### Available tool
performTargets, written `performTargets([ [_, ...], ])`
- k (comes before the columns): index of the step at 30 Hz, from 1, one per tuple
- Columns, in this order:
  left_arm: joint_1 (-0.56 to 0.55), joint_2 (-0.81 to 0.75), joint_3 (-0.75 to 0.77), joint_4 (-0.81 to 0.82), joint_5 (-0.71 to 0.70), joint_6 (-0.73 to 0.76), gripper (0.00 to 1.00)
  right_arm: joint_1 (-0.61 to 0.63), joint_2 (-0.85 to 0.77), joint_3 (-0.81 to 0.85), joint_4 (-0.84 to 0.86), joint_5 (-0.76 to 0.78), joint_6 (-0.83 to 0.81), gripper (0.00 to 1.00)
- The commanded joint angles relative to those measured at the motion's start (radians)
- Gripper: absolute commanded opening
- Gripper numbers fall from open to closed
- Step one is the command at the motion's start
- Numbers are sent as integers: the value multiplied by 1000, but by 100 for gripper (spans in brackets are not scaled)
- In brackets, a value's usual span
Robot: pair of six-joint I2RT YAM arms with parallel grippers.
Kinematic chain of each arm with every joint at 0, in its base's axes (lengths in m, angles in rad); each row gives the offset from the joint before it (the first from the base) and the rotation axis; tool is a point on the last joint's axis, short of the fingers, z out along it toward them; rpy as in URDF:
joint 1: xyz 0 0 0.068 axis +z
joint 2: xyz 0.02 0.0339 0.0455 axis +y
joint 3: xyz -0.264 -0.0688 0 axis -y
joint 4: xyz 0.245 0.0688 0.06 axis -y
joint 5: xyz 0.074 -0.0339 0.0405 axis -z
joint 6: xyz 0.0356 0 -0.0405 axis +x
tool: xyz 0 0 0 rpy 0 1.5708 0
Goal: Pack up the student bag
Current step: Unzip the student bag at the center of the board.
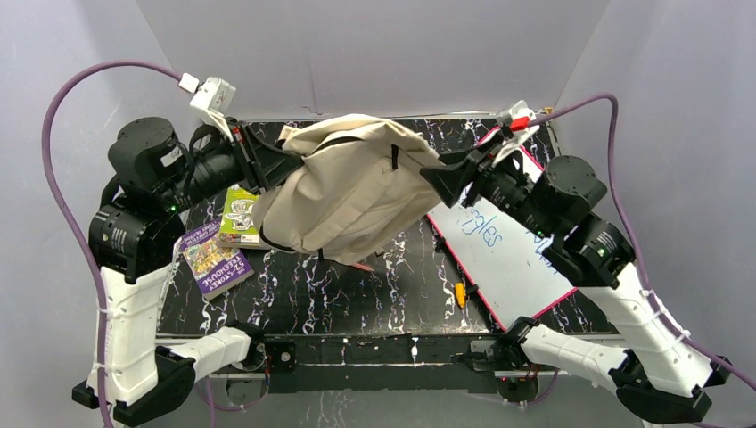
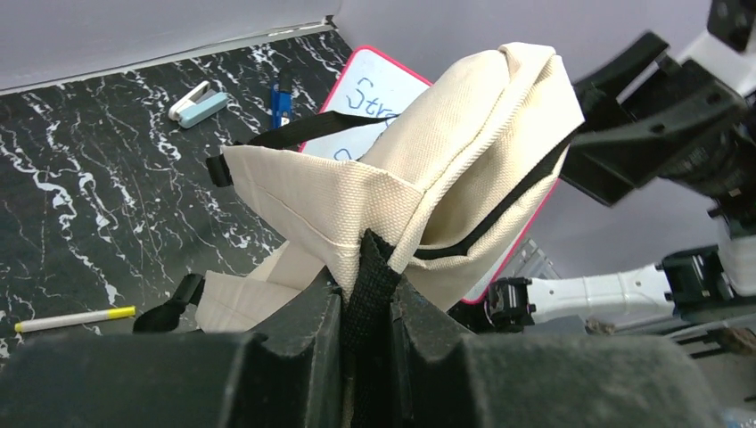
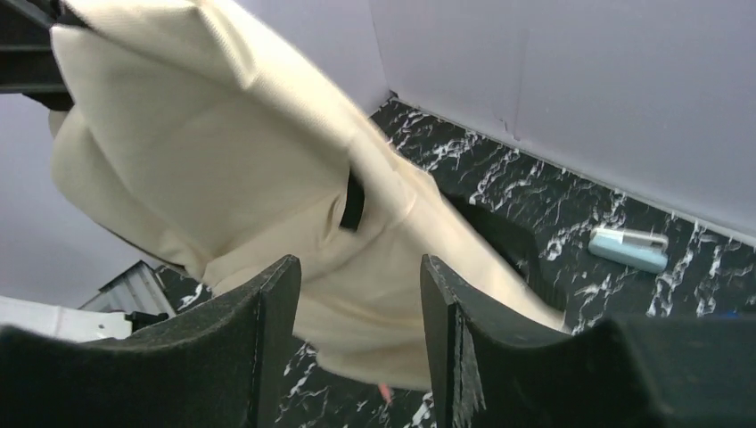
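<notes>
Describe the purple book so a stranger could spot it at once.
Look at the left side of the black marbled table, beside the left arm. Two books lie there, next to the lifted beige bag; the purple book is the one nearer the arm bases, turned askew. Its neighbour, the green book, lies farther back.

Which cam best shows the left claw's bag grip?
Left wrist: close up, the left claw is shut on a black strap of the student bag. Top external shows the whole bag aloft, but not the pinch. Right wrist shows cream fabric beyond the open right claw.
</notes>
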Motion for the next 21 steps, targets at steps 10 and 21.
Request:
performTargets([
  [10,-1,76,102,88,-165,-60,0,-1,5,-38,-430,158,346,64],
  [21,0,91,88,69,-162,-51,0,-1,103,8,-760,150,544,99],
])
